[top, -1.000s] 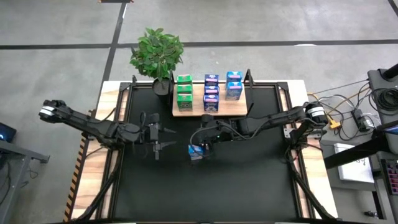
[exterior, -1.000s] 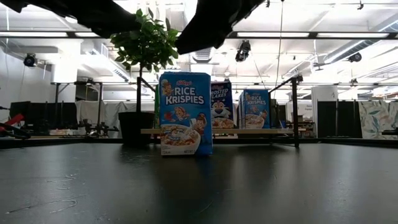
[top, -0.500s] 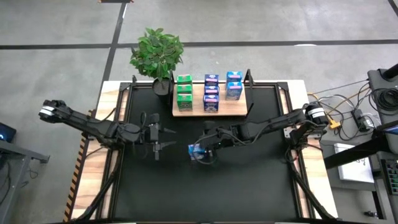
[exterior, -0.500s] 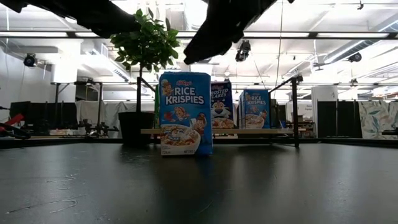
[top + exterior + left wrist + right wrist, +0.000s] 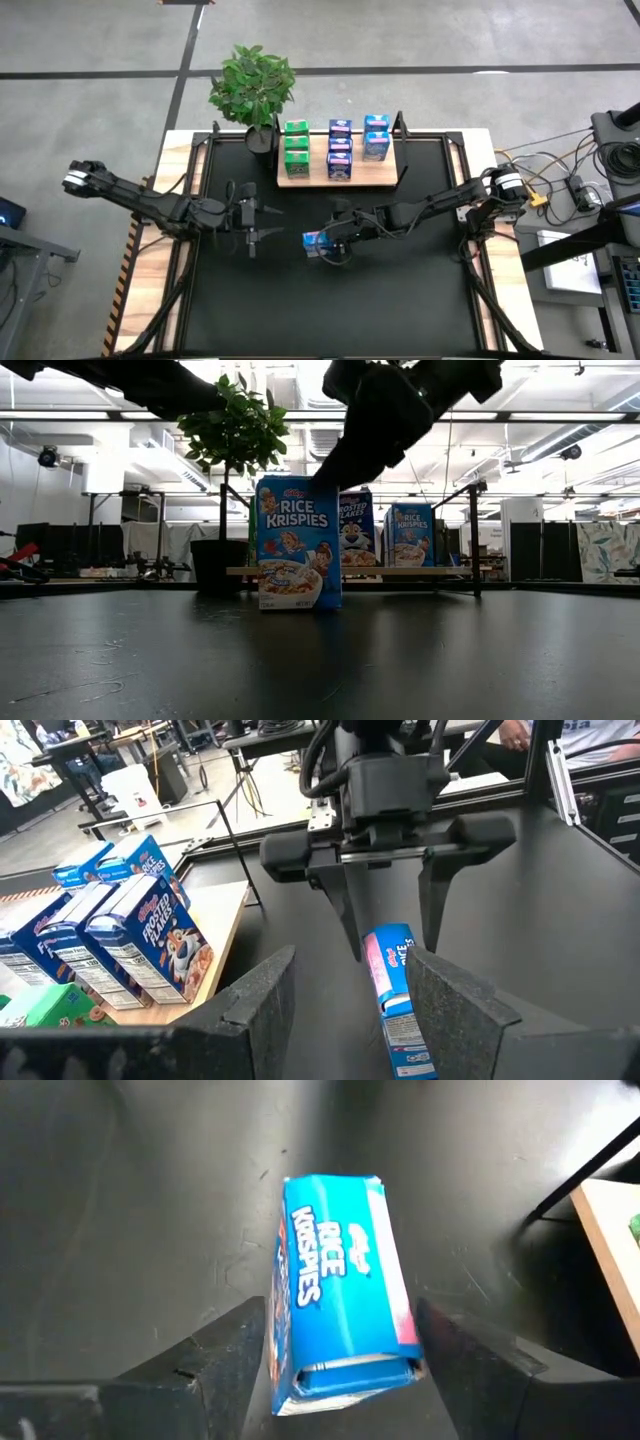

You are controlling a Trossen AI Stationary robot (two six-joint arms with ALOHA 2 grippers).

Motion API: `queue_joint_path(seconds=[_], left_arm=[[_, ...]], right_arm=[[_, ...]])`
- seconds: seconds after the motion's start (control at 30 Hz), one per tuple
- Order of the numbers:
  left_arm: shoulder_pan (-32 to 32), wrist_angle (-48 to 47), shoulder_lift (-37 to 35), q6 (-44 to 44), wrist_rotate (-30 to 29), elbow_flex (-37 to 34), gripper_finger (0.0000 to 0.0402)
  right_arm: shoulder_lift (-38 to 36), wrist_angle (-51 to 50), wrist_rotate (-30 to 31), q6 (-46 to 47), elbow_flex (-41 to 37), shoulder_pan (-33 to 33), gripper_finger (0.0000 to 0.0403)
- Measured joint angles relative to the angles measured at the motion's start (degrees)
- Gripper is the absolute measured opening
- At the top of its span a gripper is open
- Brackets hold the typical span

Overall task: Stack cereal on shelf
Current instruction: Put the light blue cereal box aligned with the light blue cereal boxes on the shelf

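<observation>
Cereal cartons are seen from the high view on the shelf (image 5: 338, 171), a pale wood board at the far side of the tabletop (image 5: 400, 300): 3 green cartons (image 5: 296, 141), 3 blue ones in the middle and 2 blue ones beside them. 1 blue Rice Krispies carton (image 5: 315, 241) stands apart on the black mat near the centre, with the right gripper (image 5: 333, 243) lowered over it. The left gripper (image 5: 252, 217) is held above the mat well to the side, with its fingers spread and nothing between them. A potted plant (image 5: 253, 86) stands beside the shelf.

From the low view, the carton (image 5: 298, 542) is seen upright on the mat, with "RICE KRISPIES" printed on its front. Behind it on the shelf (image 5: 360, 571), a "FROSTED FLAKES" carton (image 5: 357, 529) and another "RICE KRISPIES" carton (image 5: 410, 534) can be read.

In the left wrist view, the right gripper (image 5: 392, 935) is seen with its 2 fingers straddling the top of the carton (image 5: 393, 995), apart from its sides. "FROSTED FLAKES" is legible on a shelf carton (image 5: 155, 934).

In the right wrist view, "RICE KRISPIES" runs along the carton (image 5: 342, 1290) between the released fingers (image 5: 226, 1352).
</observation>
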Motion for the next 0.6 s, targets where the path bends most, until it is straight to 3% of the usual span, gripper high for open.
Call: queue_joint_path(seconds=[0.6], left_arm=[[0.0,0.0,0.0,0.2,0.0,0.0,0.0171]], right_arm=[[0.0,0.3,-0.5,-1.0,1.4,-0.4,0.0141]])
